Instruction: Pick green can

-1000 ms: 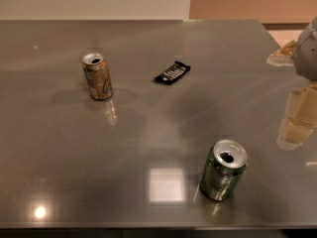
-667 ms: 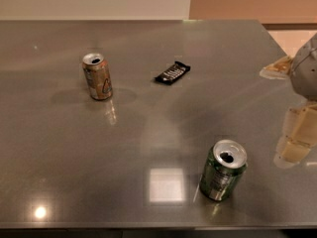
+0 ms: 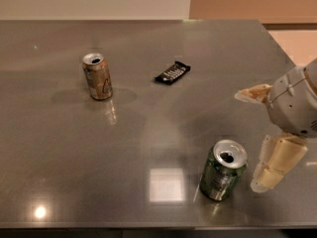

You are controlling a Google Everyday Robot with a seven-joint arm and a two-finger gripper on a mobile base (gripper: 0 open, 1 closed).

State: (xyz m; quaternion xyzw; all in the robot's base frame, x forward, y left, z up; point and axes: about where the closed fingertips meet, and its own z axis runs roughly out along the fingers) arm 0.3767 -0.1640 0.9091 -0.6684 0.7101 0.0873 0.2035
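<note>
The green can (image 3: 222, 178) stands upright near the front edge of the grey table (image 3: 148, 133), right of centre, with a silver top and an opened tab hole. My gripper (image 3: 250, 141) comes in from the right edge, just right of the can and apart from it. It is open and empty: one tan finger (image 3: 251, 93) points left above the can, and the other finger (image 3: 275, 164) hangs beside the can's right side.
A tan-gold can (image 3: 97, 77) stands upright at the left middle of the table. A black snack bar (image 3: 172, 72) lies flat near the centre back. The table's right edge runs close behind the gripper.
My gripper has moved left and further into view, closer to the green can. The cans and the snack bar have not moved.
</note>
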